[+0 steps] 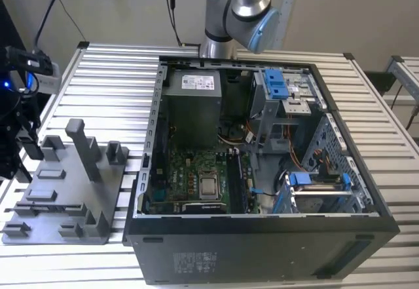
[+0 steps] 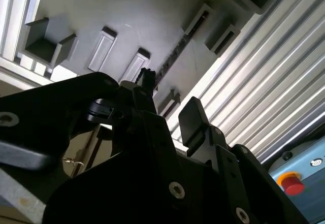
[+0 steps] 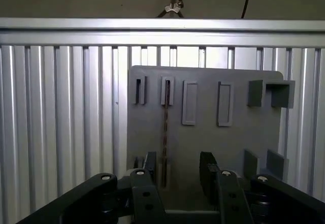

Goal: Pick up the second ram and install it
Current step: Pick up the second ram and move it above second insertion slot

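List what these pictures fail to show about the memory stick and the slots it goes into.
1. First wrist view: the memory stick stands edge-on in the grey tray, so its faces are hidden.
2. Second wrist view: its near end runs behind the open gripper.
3. Exterior view: the motherboard slots are too small and dark to tell whether any is filled.

second ram (image 2: 175, 51): near end behind hand (image 2: 170, 94) | arm (image 1: 239, 7): cropped at top

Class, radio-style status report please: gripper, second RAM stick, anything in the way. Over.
Gripper open, over grey plastic holder tray. Slim dark memory stick standing edge-on in its tray slot, lined up between the fingers, ungripped. No obstruction seen.
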Robot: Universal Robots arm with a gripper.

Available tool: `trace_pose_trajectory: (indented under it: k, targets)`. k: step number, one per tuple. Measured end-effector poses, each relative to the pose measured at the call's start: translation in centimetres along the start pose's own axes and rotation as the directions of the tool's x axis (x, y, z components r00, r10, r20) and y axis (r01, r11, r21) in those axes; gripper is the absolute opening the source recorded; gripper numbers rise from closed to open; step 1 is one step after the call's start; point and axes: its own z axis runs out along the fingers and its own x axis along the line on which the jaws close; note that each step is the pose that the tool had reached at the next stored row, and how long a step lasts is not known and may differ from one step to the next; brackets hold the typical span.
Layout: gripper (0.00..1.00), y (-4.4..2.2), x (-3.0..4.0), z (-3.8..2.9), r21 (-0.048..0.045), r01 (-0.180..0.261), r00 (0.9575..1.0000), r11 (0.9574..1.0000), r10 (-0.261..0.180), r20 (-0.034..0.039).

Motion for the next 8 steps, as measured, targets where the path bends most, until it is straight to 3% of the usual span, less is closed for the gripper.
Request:
trace_pose_trajectory:
  k: [8]
  targets:
    - [0.48, 0.03, -0.35, 0.89, 0.0133, 0.000, 1.0000, 0.9999, 0.000, -0.0057]
